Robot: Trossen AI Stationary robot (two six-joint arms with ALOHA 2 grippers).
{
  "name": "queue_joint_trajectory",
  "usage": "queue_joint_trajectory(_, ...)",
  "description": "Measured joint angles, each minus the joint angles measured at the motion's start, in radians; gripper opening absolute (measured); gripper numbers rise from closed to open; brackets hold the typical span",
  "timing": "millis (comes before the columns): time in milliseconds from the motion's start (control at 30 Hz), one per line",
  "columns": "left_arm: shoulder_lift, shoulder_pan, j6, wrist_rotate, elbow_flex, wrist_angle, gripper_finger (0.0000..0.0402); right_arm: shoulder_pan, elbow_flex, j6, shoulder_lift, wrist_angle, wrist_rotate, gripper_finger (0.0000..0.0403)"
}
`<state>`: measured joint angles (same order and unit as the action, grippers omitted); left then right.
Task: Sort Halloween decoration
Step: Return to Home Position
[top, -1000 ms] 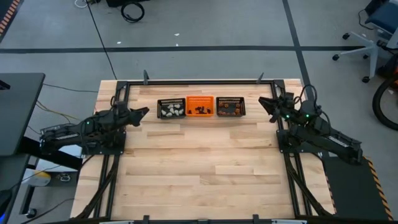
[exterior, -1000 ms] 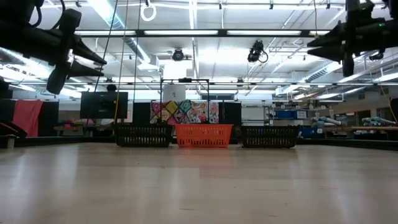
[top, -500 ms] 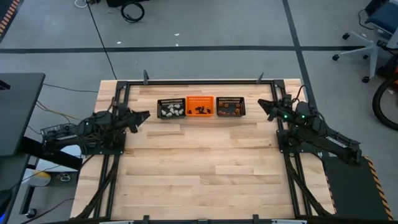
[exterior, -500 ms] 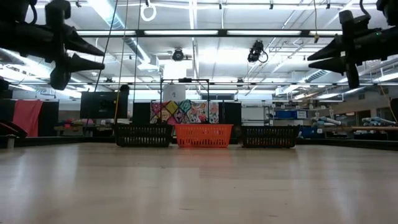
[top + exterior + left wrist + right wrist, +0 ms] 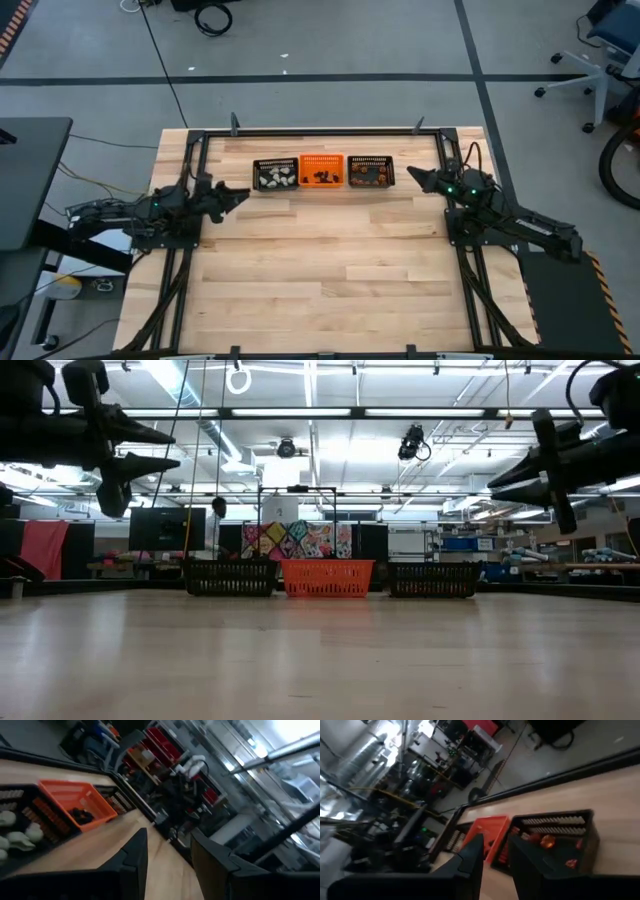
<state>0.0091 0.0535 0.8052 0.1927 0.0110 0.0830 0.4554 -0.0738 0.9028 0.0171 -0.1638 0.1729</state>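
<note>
The Halloween decoration lies sorted in three mesh baskets in a row at the table's far middle. Whitish trinkets (image 5: 276, 178) fill the left black basket (image 5: 258, 176), black ones (image 5: 80, 813) the orange basket (image 5: 322, 160), and orange ones (image 5: 547, 840) the right black basket (image 5: 388, 172). My left gripper (image 5: 240, 192) hovers open, level, left of and nearer than the baskets. My right gripper (image 5: 415, 177) hovers open to their right. Both point at the row from well above the table, with nothing between their fingers.
A black metal frame (image 5: 320, 131) runs along the table's far edge and down both sides past the arm bases. The bare wooden table top (image 5: 320, 270) stretches from the baskets to the near edge. Beyond the table lie shelves, screens and an office chair (image 5: 590, 60).
Both grippers have stayed beside the basket row. My left gripper has tipped from a downward slant to level. My right gripper has come down and rolled about its own axis. The baskets and trinkets have not moved.
</note>
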Motion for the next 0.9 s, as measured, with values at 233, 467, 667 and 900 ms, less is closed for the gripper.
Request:
queue_joint_trajectory(233, 0.005, 0.002, -0.130, 0.078, 0.001, -0.040, 0.0125, 0.006, -0.001, -0.283, 0.026, -0.011, 0.129, 0.0094)
queue_joint_trajectory(467, 0.010, 0.001, -0.440, 0.078, 0.001, -0.039, 0.0125, 0.007, -0.002, -0.897, 0.035, -0.002, 0.091, 0.0095)
queue_joint_trajectory(667, 0.011, 0.001, -0.458, 0.078, 0.001, -0.040, 0.0125, 0.007, -0.002, -0.954, 0.035, 0.009, 0.092, 0.0094)
queue_joint_trajectory(900, 0.010, 0.001, -0.458, 0.078, 0.001, -0.040, 0.0125, 0.007, -0.002, -0.955, 0.035, 0.013, 0.092, 0.0094)
